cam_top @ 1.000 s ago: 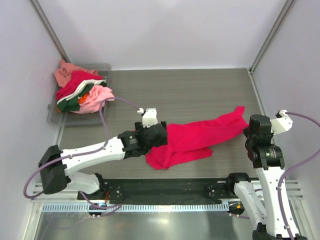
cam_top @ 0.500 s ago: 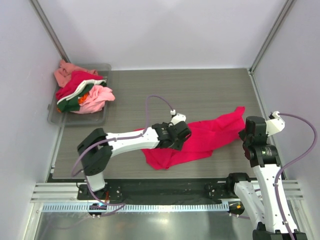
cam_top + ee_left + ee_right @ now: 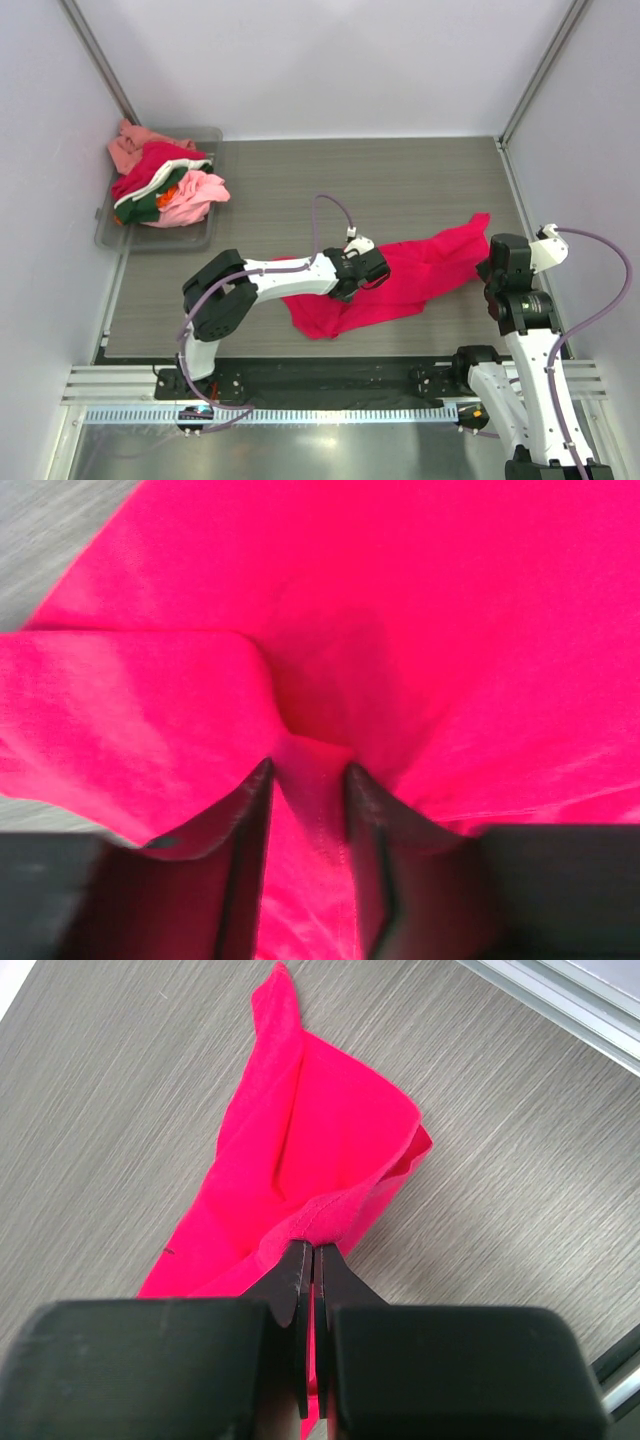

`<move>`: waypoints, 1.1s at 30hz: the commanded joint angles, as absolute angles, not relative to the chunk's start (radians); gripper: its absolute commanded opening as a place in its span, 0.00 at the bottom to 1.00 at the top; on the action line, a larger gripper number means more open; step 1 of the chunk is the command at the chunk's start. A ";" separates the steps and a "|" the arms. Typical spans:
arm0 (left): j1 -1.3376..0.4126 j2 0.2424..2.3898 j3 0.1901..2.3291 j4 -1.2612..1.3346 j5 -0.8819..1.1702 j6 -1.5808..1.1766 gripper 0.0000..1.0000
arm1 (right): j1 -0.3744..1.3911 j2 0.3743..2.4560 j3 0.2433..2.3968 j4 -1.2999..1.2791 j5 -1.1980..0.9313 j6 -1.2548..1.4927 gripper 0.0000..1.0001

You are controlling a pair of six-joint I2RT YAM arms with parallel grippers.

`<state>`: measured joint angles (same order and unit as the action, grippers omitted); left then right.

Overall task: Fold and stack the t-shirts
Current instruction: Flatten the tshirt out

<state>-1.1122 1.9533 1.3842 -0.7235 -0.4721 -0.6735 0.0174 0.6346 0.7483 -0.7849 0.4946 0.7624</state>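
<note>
Top view: crimson t-shirt crumpled on table, centre-right. Narrowly parted jaws of left gripper pinch fold mid-shirt; right gripper jaws clamped tight on its right end. Far left, bin holds other t-shirts.

One crimson t-shirt is counted by the desk's near edge. One tray is seen at the far left corner, heaped with perhaps five more t-shirts. Two arms are counted, the left arm and the right arm.

White arm links, black joints, black grippers, lilac cables.
</note>
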 commanded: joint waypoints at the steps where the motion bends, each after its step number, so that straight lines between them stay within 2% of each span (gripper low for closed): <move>1: -1.100 1.911 1.382 -0.750 -0.526 -0.680 0.28 | 0.014 0.626 0.742 -0.738 0.499 0.756 0.01; 4: -1.075 1.830 1.330 -0.732 -0.540 -0.695 0.19 | 0.012 0.635 0.741 -0.733 0.489 0.752 0.01; 8: -1.046 1.692 1.255 -0.689 -0.545 -0.718 0.19 | 0.012 0.655 0.735 -0.719 0.485 0.744 0.01; 11: -0.991 1.594 1.180 -0.632 -0.502 -0.721 0.07 | 0.014 0.670 0.733 -0.710 0.476 0.747 0.01; 12: -0.950 1.570 1.145 -0.606 -0.486 -0.727 0.00 | 0.014 0.675 0.730 -0.707 0.471 0.747 0.01; 17: -0.789 1.361 1.042 -0.562 -0.440 -0.753 0.00 | 0.012 0.735 0.727 -0.622 0.381 0.727 0.01; 18: -0.708 1.327 1.023 -0.530 -0.422 -0.758 0.00 | 0.012 0.764 0.733 -0.592 0.335 0.700 0.01; 22: -0.499 1.189 0.997 -0.465 -0.316 -0.785 0.00 | 0.014 1.006 0.888 -0.526 0.128 0.637 0.01; 26: -0.324 1.210 1.139 -0.495 -0.301 -0.788 0.00 | 0.012 1.259 1.159 -0.531 0.042 0.626 0.01; 29: -0.177 1.305 1.365 -0.560 -0.158 -0.782 0.00 | -0.014 1.347 1.415 -0.570 -0.089 0.626 0.01; 30: -0.123 1.325 1.520 -0.627 -0.123 -0.778 0.00 | -0.018 1.385 1.553 -0.586 -0.150 0.629 0.01; 33: -0.083 1.384 1.760 -0.760 -0.124 -0.726 0.00 | -0.020 1.414 1.778 -0.655 -0.178 0.640 0.01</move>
